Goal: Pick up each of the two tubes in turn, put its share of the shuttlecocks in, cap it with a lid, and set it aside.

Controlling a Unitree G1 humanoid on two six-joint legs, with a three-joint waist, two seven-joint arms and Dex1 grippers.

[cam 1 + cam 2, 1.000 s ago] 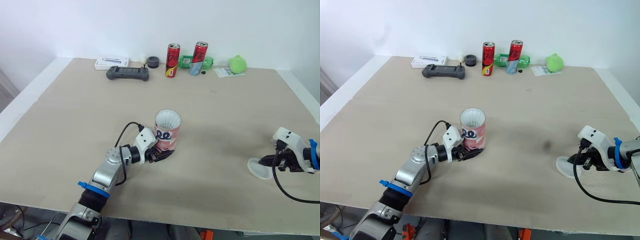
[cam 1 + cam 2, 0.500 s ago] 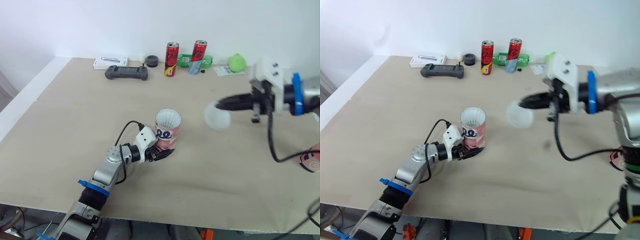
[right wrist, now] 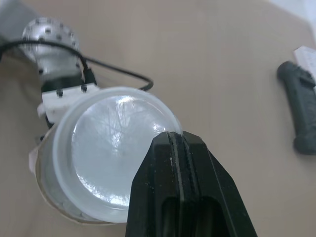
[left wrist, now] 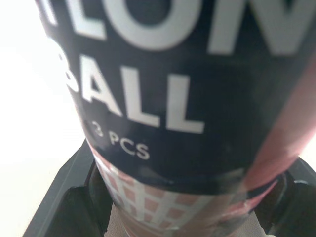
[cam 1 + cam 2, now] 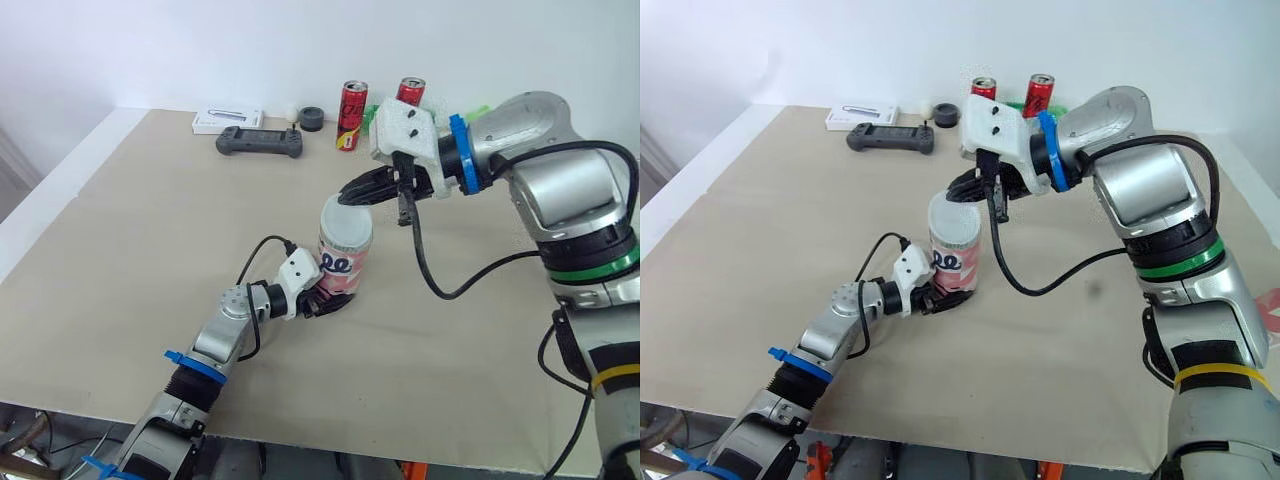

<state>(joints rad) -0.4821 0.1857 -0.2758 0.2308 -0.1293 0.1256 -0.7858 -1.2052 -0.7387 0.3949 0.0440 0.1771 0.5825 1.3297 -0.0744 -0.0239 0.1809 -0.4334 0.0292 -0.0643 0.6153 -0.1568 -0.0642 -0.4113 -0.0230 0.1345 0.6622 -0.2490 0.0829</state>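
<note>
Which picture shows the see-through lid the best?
The right wrist view: the lid faces the camera, pinched at its rim by the right hand. The eye views show it at a slant from above atop the tube; the left wrist view shows the tube's side instead.

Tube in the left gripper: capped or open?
Covered: lid sits across the mouth of the tube, right gripper pinching its rim. Pressed fully home: cannot tell.

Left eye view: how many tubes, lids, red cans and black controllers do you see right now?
Pink cardboard tube: 1
Clear plastic lid: 1
Red drink cans: 2
Black handheld controller: 1
Total: 5
</note>
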